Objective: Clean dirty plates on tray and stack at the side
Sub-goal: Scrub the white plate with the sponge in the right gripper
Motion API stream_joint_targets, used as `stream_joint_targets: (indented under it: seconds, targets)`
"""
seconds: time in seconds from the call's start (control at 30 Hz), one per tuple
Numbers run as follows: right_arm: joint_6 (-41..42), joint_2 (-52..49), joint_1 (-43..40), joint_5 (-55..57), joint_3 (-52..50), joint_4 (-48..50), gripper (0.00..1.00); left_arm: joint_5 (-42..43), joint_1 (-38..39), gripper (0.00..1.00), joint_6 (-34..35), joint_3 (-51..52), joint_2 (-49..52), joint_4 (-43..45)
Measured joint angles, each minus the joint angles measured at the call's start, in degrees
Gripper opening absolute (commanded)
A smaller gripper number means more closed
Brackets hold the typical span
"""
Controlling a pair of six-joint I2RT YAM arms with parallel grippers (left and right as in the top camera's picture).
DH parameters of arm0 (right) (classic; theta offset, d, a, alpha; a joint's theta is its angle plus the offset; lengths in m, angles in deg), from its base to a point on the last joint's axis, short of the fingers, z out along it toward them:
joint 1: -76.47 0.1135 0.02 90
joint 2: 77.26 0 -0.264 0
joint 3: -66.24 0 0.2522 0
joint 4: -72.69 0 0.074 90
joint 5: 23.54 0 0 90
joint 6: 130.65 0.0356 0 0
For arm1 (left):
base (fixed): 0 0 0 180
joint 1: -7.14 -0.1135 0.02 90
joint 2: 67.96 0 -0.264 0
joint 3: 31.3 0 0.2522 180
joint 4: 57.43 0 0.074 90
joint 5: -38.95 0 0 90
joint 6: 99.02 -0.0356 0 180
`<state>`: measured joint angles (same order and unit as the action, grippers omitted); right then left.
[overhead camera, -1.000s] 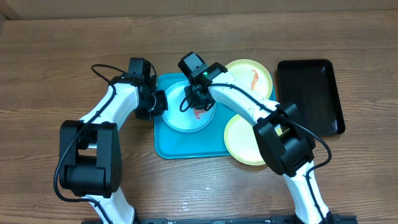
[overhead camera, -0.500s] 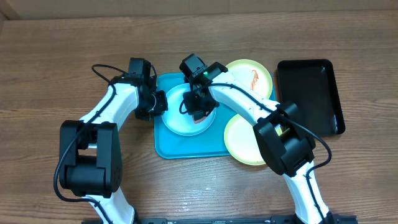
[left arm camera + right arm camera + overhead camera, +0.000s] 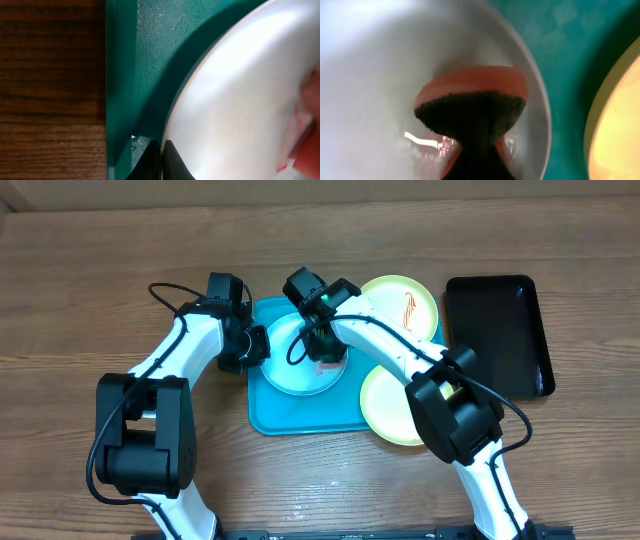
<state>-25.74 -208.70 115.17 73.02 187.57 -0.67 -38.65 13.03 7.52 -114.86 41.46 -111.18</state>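
Overhead, we see the white plate on the turquoise tray, left gripper at its rim, right gripper above it. Left wrist: fingers pinch the rim. Right wrist: fingers squeeze an orange sponge against the plate.

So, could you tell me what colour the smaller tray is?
The smaller tray is glossy black, clearest in the overhead view.

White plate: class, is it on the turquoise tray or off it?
On the tray. The white plate lies flat inside the turquoise tray, teal floor showing around its rim.
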Motion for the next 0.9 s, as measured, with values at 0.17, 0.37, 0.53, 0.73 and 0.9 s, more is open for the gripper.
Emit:
stream_joint_targets:
  seconds: [0.17, 0.37, 0.53, 0.73, 0.9]
  targets:
    - [-0.04, -0.22, 0.0, 0.55, 0.02, 3.93, 0.04, -0.13, 0.0, 0.04, 0.0, 0.0, 0.0, 0.15]
    - [-0.85, -0.24, -0.04, -5.57, 0.02, 7.26, 0.04, -0.17, 0.0, 0.04, 0.0, 0.0, 0.0, 0.15]
    - [-2.01, -0.24, -0.04, -13.49, 0.02, 6.47, 0.04, -0.17, 0.0, 0.04, 0.0, 0.0, 0.0, 0.15]
    - [-3.96, -0.26, -0.04, -19.08, 0.02, 1.33, 0.04, -0.17, 0.0, 0.04, 0.0, 0.0, 0.0, 0.15]
    - [-5.09, -0.26, -0.02, -13.75, 0.02, -1.55, 0.04, -0.17, 0.0, 0.04, 0.0, 0.0, 0.0, 0.15]
